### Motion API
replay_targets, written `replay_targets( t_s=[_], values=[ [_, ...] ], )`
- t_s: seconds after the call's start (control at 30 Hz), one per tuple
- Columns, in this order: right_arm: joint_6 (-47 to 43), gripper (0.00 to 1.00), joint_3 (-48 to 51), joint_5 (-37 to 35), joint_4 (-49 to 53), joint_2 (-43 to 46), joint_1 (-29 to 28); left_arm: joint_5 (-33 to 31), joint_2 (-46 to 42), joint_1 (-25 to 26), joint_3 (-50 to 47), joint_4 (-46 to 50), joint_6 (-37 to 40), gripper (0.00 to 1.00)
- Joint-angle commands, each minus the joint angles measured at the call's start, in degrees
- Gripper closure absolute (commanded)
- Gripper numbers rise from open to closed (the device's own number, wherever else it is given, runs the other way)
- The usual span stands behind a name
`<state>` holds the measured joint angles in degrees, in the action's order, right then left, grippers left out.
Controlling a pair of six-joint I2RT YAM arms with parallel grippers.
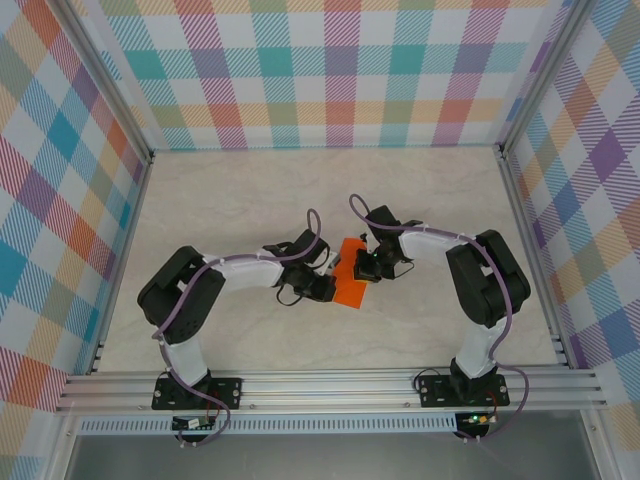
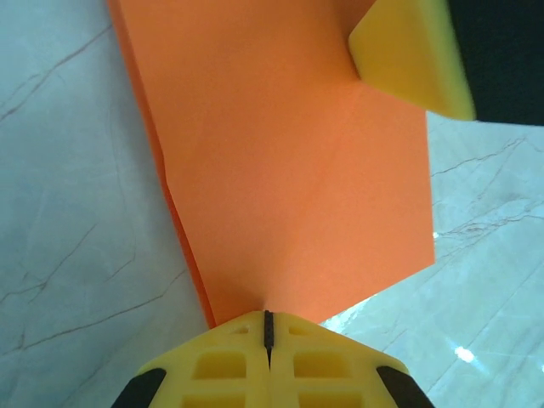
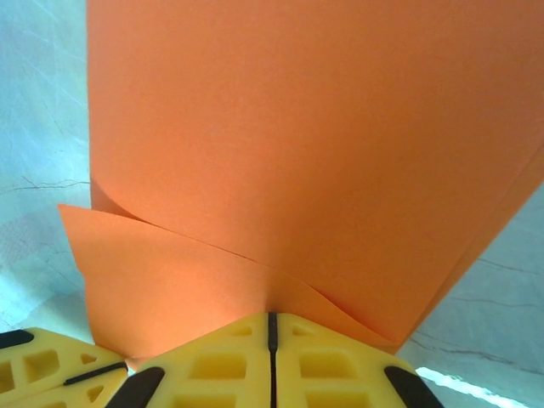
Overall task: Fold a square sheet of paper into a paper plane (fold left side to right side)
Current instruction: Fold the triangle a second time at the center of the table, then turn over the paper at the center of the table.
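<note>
The square sheet of paper (image 1: 350,275) is bright orange and lies doubled over between the two arms at the table's middle. My left gripper (image 1: 325,288) is shut on its near left edge; in the left wrist view the yellow jaws (image 2: 268,316) pinch the paper (image 2: 289,170). My right gripper (image 1: 363,268) is shut on the sheet's right side. In the right wrist view its jaws (image 3: 272,316) clamp two overlapping orange layers (image 3: 314,144), the upper one curling slightly. The right gripper's yellow fingertip (image 2: 412,55) shows over the sheet's right edge in the left wrist view.
The pale marbled tabletop (image 1: 250,200) is bounded by checked walls on three sides and an aluminium rail (image 1: 330,385) at the near edge. The left gripper's yellow fingers (image 3: 51,370) sit close beside the right gripper's jaws.
</note>
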<state>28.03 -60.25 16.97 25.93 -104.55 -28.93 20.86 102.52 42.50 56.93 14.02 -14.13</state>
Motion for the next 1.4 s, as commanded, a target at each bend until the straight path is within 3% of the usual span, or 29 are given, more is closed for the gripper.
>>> replay_targets(
  t_s=[0.0,0.13,0.23,0.37,0.47,0.57,0.7,0.9,1.0,1.37],
  values=[
    [-0.6,0.89,-1.8,1.9,-1.4,0.6,-0.4,3.3,-3.5,-0.7,1.1,-0.2,-1.1,0.92],
    [-1.0,0.70,-2.6,0.5,-1.9,7.7,-0.3,4.6,-7.7,-1.7,2.0,0.0,-1.8,0.82],
    [-2.5,0.56,-2.1,-5.1,1.4,14.6,-0.4,3.3,-10.2,-3.6,0.9,0.2,-2.4,0.67],
    [-3.4,0.34,1.7,-12.8,5.4,22.8,-0.4,3.4,-9.5,-6.0,-0.4,-0.4,-2.6,0.56],
    [-2.4,0.20,7.2,-12.1,4.6,27.8,-0.3,6.7,-7.3,-7.0,-0.9,-3.5,-3.3,0.52],
    [-0.6,0.11,12.4,-7.0,0.5,31.1,-0.4,9.4,-5.0,-7.1,-0.7,-7.3,-4.1,0.50],
    [2.7,0.08,17.9,-1.7,-6.0,30.8,-0.5,9.0,-1.2,-7.2,1.3,-8.4,-4.5,0.55],
    [8.2,0.18,19.0,4.8,-15.8,24.4,-0.4,6.1,1.2,-7.2,2.6,-7.8,-4.9,0.86],
    [9.9,0.19,18.2,5.3,-18.4,20.7,-0.4,4.4,0.4,-7.3,1.8,-7.6,-5.1,0.94],
    [11.7,0.26,13.7,8.9,-23.9,11.7,-0.4,3.9,-1.8,-7.3,-0.1,-7.9,-5.3,0.98]
  ],
)
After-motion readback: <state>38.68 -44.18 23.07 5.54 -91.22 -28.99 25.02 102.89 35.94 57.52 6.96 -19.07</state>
